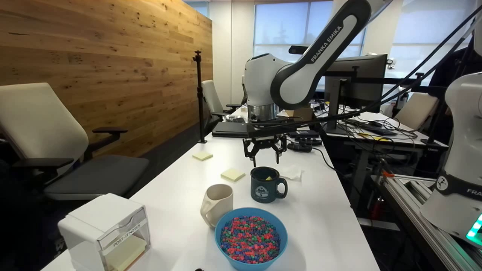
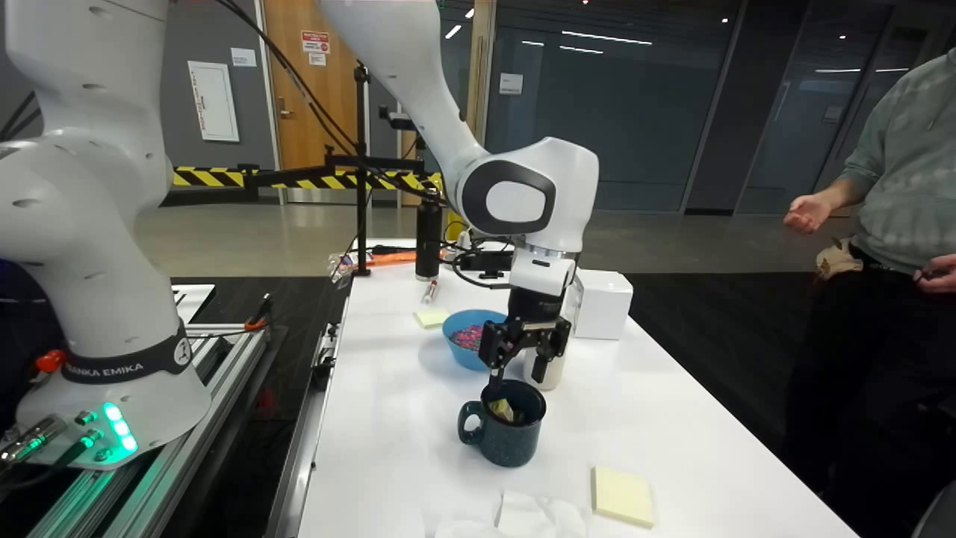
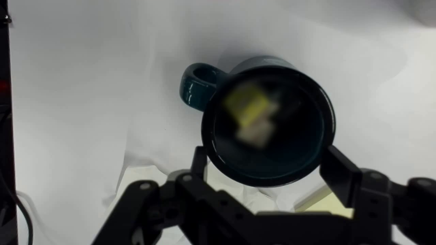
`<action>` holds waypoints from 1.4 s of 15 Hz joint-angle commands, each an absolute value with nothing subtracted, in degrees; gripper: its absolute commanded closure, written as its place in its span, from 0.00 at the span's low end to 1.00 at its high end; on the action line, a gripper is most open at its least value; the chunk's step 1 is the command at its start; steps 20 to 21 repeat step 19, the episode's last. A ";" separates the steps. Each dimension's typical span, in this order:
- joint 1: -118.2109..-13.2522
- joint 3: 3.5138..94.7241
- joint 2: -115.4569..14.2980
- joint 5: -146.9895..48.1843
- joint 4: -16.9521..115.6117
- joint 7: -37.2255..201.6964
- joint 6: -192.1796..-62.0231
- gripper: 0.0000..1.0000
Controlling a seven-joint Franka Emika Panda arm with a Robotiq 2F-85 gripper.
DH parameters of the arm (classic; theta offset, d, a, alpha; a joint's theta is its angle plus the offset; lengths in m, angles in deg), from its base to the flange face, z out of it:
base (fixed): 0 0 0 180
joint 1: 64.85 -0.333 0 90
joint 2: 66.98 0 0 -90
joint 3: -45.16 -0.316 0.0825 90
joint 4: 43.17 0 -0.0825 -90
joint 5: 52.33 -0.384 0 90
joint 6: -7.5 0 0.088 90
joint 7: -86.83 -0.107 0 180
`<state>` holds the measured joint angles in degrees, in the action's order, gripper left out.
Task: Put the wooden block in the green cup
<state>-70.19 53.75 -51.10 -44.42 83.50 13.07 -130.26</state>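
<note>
The green cup stands upright on the white table; it also shows in an exterior view and, from above, in the wrist view. Inside it lie a yellow piece and a pale beige block-like piece, both blurred. The beige piece looks like the wooden block, but I cannot tell for sure. My gripper is open and empty just above the cup, pointing down. In the wrist view its fingertips are spread on either side of the cup's rim.
A cream cup and a blue bowl of coloured sprinkles stand near the green cup. Sticky-note pads, crumpled paper and a white dispenser are on the table. A person stands beside it.
</note>
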 commanded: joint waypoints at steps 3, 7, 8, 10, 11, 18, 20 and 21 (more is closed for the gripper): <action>-66.83 55.51 -50.44 -46.37 77.80 8.74 -129.25 0.00; -62.17 56.50 -50.44 -47.19 73.16 15.92 -125.17 0.00; -61.02 55.96 -50.81 -47.51 72.49 20.58 -123.41 0.00; -60.24 55.58 -51.48 -46.59 71.69 27.39 -120.81 0.00; -60.39 55.72 -51.71 -45.63 71.37 29.53 -119.84 0.00; -61.70 55.63 -52.89 -43.12 71.26 38.84 -118.32 0.00; -61.65 55.63 -52.83 -43.19 71.29 39.68 -118.47 0.00; -61.65 55.63 -52.83 -43.19 71.29 39.68 -118.47 0.00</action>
